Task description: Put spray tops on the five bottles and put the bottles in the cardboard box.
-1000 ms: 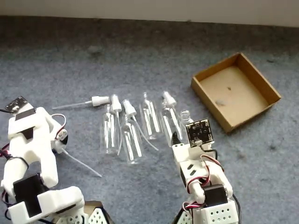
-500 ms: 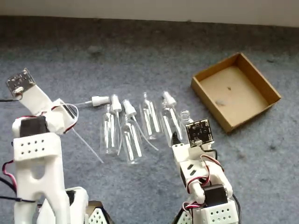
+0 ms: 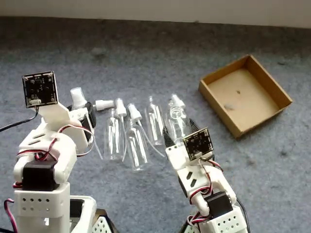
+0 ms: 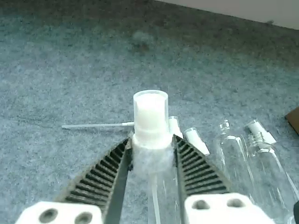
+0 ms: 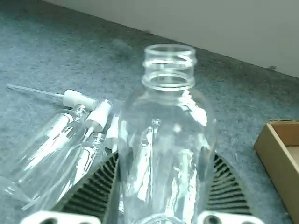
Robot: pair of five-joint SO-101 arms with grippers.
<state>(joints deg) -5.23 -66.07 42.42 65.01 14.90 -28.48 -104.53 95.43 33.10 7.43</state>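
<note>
The open-necked bottle [image 5: 166,135] sits clamped in the right gripper [image 5: 166,161], mouth up, probably to receive a top; the left gripper [image 4: 152,142] pinches a spray top [image 4: 150,114] below its cap, tube trailing; the high view adds the cardboard box [image 3: 218,111], well apart, and the other bottles [image 3: 136,145] lying between the arms.
</note>
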